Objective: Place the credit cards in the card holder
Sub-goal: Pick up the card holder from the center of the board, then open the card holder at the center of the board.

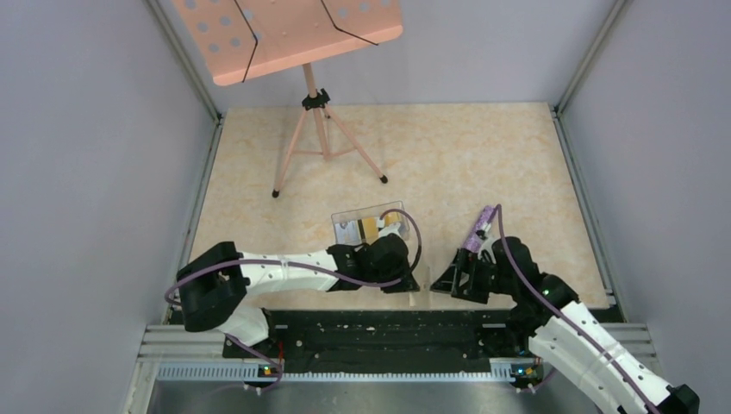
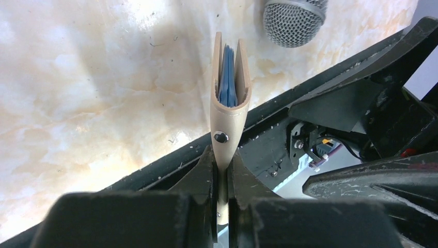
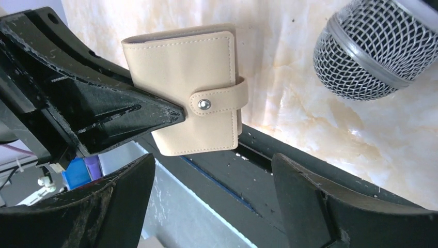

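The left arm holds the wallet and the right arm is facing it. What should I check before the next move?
1. Left gripper hold on the tan folding wallet: ok, clamped on one edge.
2. Right gripper free: ok, open, nothing between its fingers.
3. Wallet open for cards: not ok, its snap strap is fastened.
4. Cards located: ok, yellow and white plastic cards lie in the clear plastic box.
5. Clearance from the grey mesh-headed microphone: cannot tell.

card holder [image 3: 181, 88] snapped shut, edge-up; credit cards [image 1: 370, 228] in clear box [image 1: 343, 226].
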Tool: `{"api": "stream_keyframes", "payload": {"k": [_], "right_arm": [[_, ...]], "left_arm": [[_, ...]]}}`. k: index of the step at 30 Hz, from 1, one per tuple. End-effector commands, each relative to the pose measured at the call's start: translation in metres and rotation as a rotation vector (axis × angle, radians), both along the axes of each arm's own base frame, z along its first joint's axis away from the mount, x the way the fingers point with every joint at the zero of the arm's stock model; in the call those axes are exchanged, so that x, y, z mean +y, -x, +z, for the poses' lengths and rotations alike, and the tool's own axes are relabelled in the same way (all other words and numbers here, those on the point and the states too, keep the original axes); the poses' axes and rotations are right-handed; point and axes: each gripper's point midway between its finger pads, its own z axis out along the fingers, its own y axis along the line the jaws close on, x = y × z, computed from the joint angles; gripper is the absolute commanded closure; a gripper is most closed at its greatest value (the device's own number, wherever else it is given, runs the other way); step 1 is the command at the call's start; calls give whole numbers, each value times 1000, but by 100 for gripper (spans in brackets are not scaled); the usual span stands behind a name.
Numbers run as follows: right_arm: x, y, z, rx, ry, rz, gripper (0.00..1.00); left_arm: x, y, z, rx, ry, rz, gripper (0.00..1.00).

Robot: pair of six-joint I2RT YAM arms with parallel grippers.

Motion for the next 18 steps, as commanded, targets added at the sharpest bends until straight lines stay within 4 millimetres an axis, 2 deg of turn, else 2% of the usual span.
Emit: {"api": "stream_keyframes", "payload": {"k": [1, 10, 18], "right_arm": [[-3, -13, 31, -88, 43, -1, 16], [6, -28, 48, -57, 86, 12, 17], [37, -27, 48, -30, 88, 80, 22]], "left_arm": [[11, -8, 30, -74, -18, 26, 100], [43, -3, 40, -77, -119, 41, 100], [51, 1, 44, -71, -114, 53, 100]]}}
